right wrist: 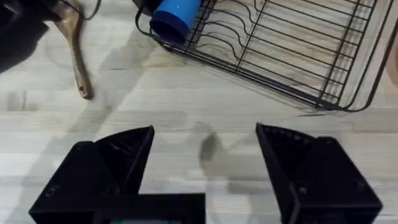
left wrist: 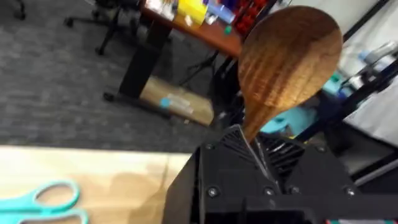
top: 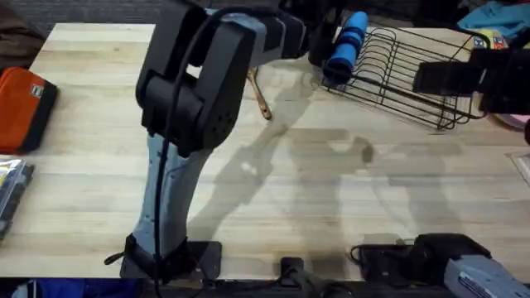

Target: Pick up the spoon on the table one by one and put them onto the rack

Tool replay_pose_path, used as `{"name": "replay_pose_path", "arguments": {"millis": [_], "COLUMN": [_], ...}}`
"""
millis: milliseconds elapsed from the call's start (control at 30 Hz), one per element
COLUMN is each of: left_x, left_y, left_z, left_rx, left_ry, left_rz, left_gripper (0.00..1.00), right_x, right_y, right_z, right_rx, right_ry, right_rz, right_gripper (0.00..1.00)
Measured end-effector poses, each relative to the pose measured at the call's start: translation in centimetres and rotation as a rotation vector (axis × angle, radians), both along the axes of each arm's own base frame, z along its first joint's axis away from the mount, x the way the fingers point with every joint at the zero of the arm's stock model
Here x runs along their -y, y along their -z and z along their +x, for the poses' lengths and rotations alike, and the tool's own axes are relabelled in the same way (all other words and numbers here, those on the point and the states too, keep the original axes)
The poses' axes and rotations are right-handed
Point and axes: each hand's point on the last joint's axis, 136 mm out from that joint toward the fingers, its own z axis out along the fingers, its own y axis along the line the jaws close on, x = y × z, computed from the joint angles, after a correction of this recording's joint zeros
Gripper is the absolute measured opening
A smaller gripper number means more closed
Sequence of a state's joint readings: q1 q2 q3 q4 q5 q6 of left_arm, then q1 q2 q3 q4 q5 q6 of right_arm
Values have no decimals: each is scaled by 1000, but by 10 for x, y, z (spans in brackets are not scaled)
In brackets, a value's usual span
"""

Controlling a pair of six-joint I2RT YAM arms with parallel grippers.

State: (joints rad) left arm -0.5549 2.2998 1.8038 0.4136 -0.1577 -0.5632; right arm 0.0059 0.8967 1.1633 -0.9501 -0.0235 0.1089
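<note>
Overhead: the left arm reaches across the wooden surface point(top: 99, 165) toward the black wire rack point(top: 397, 74), a blue cylinder point(top: 346, 45) at the rack's near end; a brown spoon point(top: 259, 95) angles below the arm.

Left wrist: the left tool point(left wrist: 252, 146) is clamped on the spoon point(left wrist: 289, 62), bowl up; teal scissors point(left wrist: 43, 202) lie on the surface.

Right wrist: the right tool point(right wrist: 205, 162) hovers with fingers apart, well short of the rack point(right wrist: 298, 56).

black-shelled left arm point(top: 195, 83), grey lower link, black cable, black screwed fingers point(right wrist: 99, 168)
</note>
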Motion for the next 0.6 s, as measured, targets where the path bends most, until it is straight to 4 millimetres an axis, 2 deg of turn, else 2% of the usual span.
{"name": "replay_pose_path", "arguments": {"millis": [133, 267, 367, 600], "left_x": [-1, -2, -5, -7], "left_y": [26, 41, 44, 49], "left_z": [-1, -4, -3, -4], "left_rx": [-76, -125, -135, -129], "left_ry": [0, 1, -2, 4], "left_rz": [50, 89, 121, 197], "left_gripper": [45, 45, 51, 309], "right_x": [0, 0, 0, 0], "right_y": [0, 0, 0, 0], "right_z": [0, 0, 0, 0], "right_rx": [0, 0, 0, 0], "right_ry": [0, 0, 0, 0], "right_rz": [0, 0, 0, 0], "right_gripper": [993, 993, 993, 993]}}
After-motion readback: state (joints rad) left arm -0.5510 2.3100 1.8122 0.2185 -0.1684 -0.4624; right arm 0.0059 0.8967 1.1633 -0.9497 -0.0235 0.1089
